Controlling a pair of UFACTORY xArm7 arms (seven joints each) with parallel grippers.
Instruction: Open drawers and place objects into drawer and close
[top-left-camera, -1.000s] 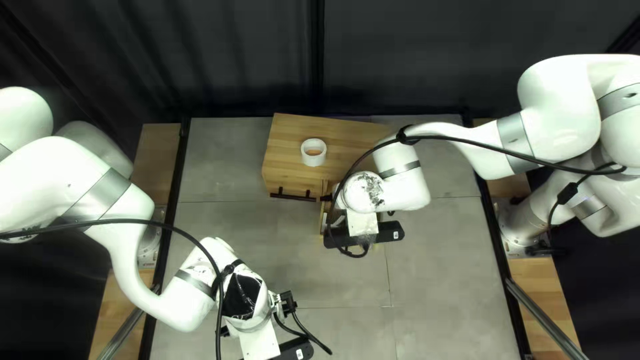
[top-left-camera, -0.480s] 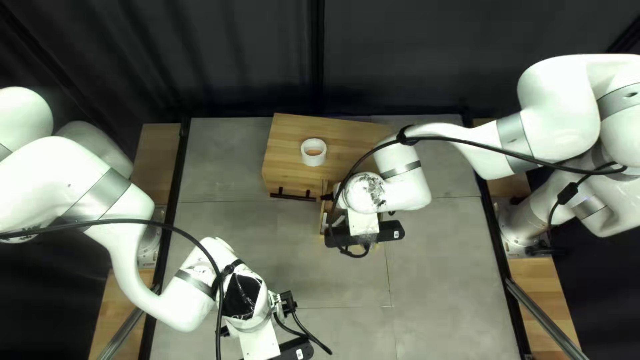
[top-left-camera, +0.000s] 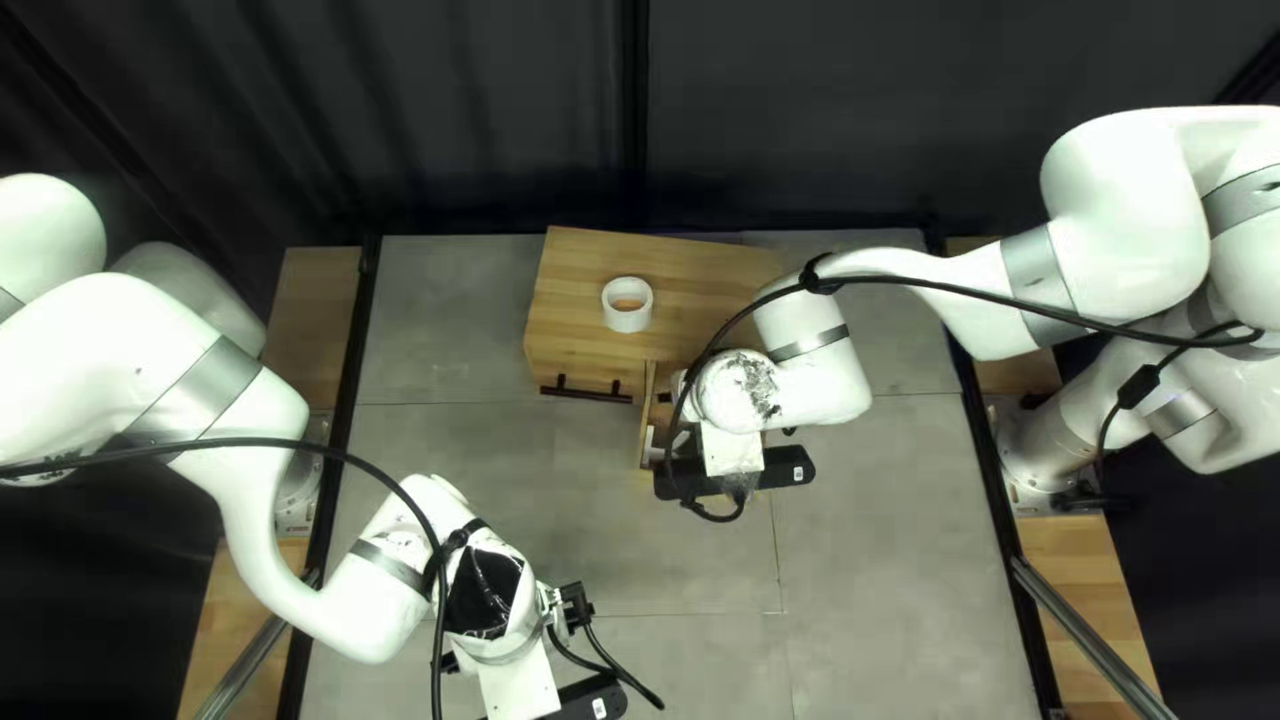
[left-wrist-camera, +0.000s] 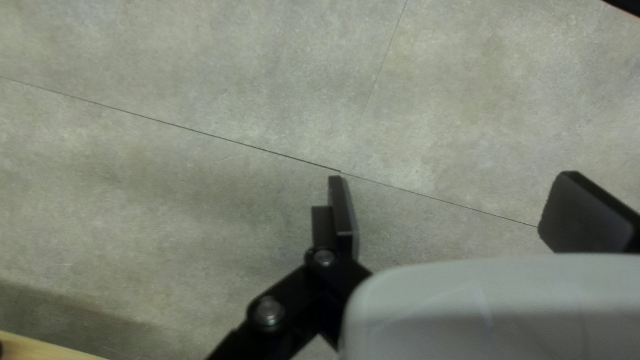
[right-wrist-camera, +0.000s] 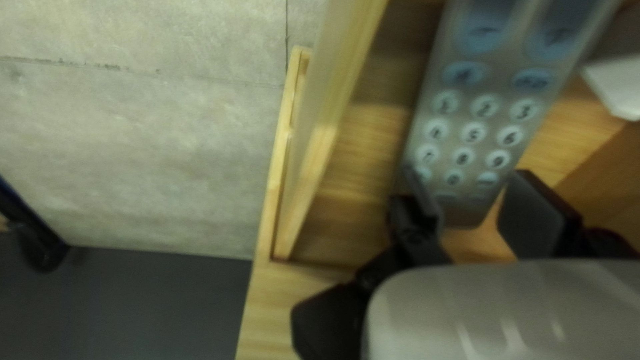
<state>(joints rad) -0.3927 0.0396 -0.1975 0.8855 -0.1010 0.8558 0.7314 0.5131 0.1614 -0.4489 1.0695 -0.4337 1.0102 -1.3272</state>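
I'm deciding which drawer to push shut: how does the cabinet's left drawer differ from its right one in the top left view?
The left drawer is shut; the right drawer is pulled out. The left's dark handle shows; the right is largely covered by my right arm. Both are pale wood.

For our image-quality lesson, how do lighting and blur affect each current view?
Top left view: the right arm's white shell shines against a dark curtain; left wrist view: a soft shadow darkens the tabletop beside a wooden strip; right wrist view: the remote control looks slightly blurred.
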